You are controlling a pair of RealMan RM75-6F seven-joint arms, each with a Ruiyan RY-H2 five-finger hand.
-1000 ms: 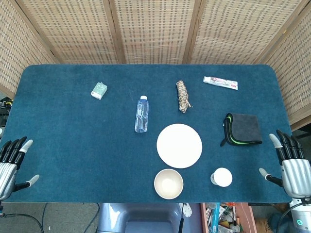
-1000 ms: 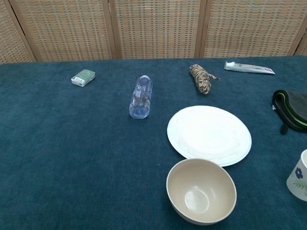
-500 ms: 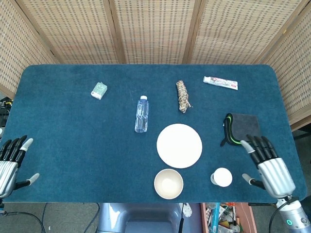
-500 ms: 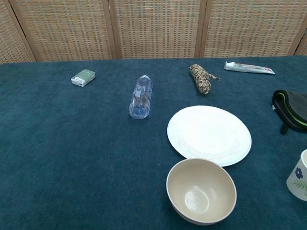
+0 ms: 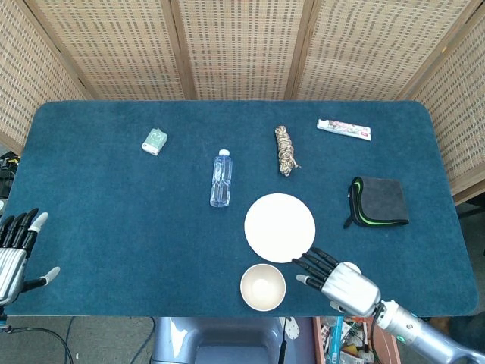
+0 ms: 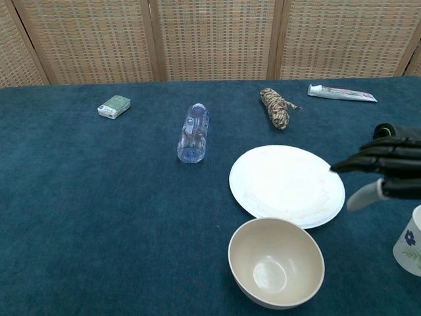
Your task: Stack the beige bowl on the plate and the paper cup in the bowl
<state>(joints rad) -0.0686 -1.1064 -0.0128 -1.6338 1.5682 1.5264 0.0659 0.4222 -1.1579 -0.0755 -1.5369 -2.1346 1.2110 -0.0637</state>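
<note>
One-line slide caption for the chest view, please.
Open right hand hovers beside white round plate, behind flower-printed paper cup; beige bowl sits empty.

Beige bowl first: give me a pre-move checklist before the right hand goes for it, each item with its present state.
1. Beige bowl upright, empty: ok.
2. Plate bare, ready for the bowl: ok.
3. Right hand free, fingers apart: ok.
4. Right hand clear of the paper cup: cannot tell; the head view shows the hand over it.
5. Bowl already on plate: not ok; it sits on the table beside the plate.
6. Left hand out of the way at the table edge: ok.
</note>
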